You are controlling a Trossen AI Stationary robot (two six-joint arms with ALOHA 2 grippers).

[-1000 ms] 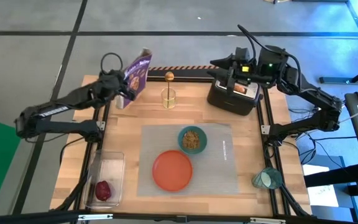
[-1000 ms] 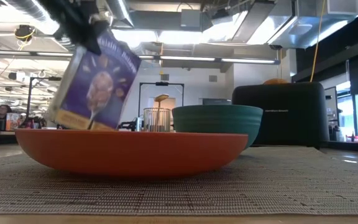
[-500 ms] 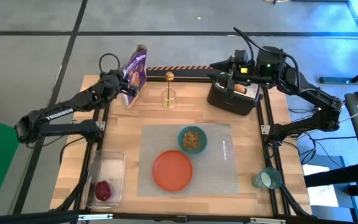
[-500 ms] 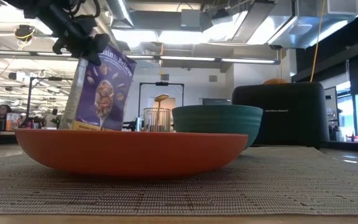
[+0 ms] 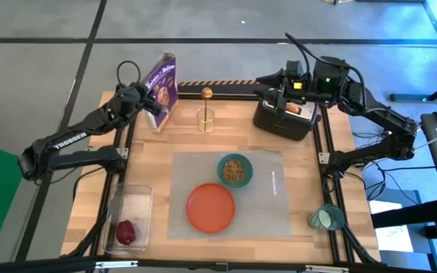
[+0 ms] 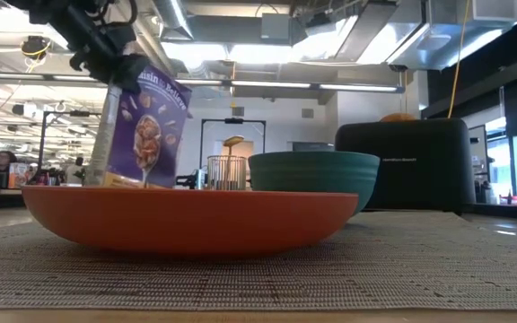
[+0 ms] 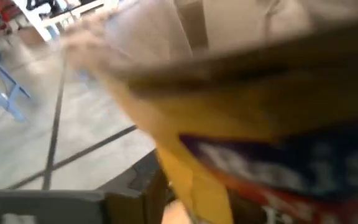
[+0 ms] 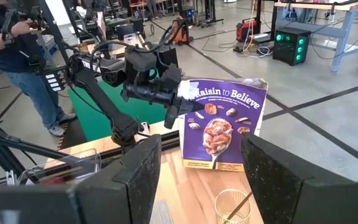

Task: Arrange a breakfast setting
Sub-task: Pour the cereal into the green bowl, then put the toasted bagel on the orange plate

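My left gripper (image 5: 149,102) is opening on a purple cereal box (image 5: 163,87) at the table's far left; the box also shows in the right wrist view (image 8: 222,121) and the low view (image 6: 142,126). My right gripper (image 8: 201,180) is open and empty above the black toaster (image 5: 283,115), in whose slot an orange-brown thing (image 5: 293,108) sits. On the grey placemat (image 5: 271,205) rest the orange plate (image 5: 209,207) and the teal bowl (image 5: 234,170), which holds cereal. The gold spoon stands in a wire holder (image 5: 205,114). My left gripper is letting go of the cereal box at its upper corner (image 8: 188,99) on the side toward the table's left. It comes at the box from the table's left, about level. The box stands upright, its bottom edge (image 8: 213,165) on the table.
A clear tub (image 5: 131,205) at the near left holds the dark red fruit (image 5: 126,231). The teal cup (image 5: 326,218) sits at the table's near right edge. People and equipment stand in the room beyond the table (image 8: 23,68).
My left gripper has moved a little toward the table's far left and down, turning the cereal box from tilted to upright. The box has come down from its lifted, slanted pose and now stands straight. My right gripper has kept still.
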